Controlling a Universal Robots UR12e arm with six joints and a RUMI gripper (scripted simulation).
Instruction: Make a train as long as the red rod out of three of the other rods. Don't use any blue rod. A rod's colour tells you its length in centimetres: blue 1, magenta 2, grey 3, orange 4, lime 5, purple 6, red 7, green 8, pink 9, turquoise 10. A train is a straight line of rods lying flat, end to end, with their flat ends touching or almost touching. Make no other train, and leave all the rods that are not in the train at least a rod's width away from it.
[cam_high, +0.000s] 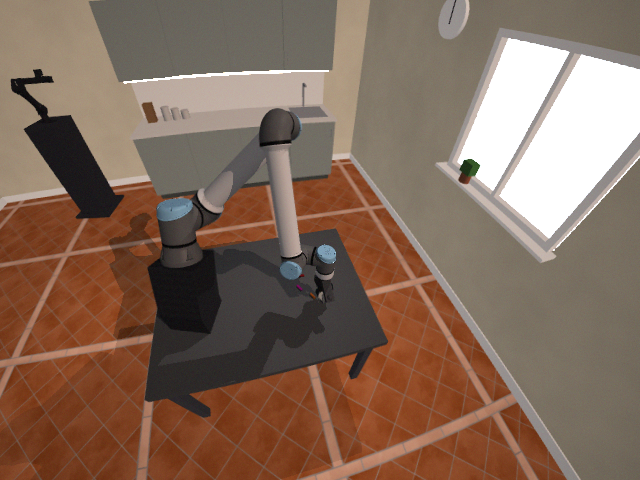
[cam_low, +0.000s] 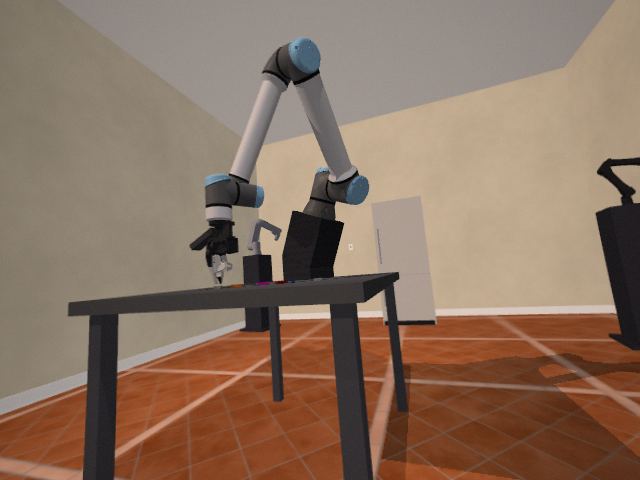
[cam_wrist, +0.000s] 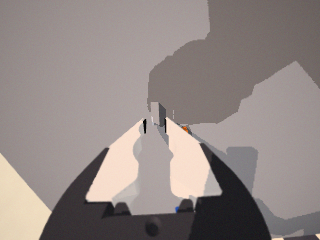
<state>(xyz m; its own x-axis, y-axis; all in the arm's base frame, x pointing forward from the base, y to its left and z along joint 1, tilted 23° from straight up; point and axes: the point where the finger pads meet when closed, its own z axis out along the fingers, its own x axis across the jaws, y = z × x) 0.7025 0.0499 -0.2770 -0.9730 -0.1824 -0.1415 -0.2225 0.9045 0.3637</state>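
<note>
My gripper (cam_high: 321, 300) (cam_low: 218, 283) (cam_wrist: 155, 119) points down just above the table top, its fingers a narrow gap apart. A grey rod (cam_wrist: 155, 112) lies at and just beyond the fingertips, in line with the gap; no grip on it shows. An orange rod (cam_high: 313, 296) (cam_low: 236, 285) (cam_wrist: 185, 129) lies close beside the fingers. A magenta rod (cam_high: 299, 287) (cam_low: 263, 283) lies farther along, apart from the orange one. The red rod (cam_high: 301, 275) (cam_low: 280, 282) is partly hidden by the arm in the top view. Whether the grey rod touches the orange one cannot be told.
A small blue piece (cam_low: 293, 281) (cam_wrist: 177, 209) lies past the red rod. A pale grey piece (cam_low: 317, 279) lies farther right in the exterior view. The dark table (cam_high: 232, 341) (cam_low: 232, 301) carries the rods, and the black robot pedestal (cam_high: 186, 297) stands at its left side.
</note>
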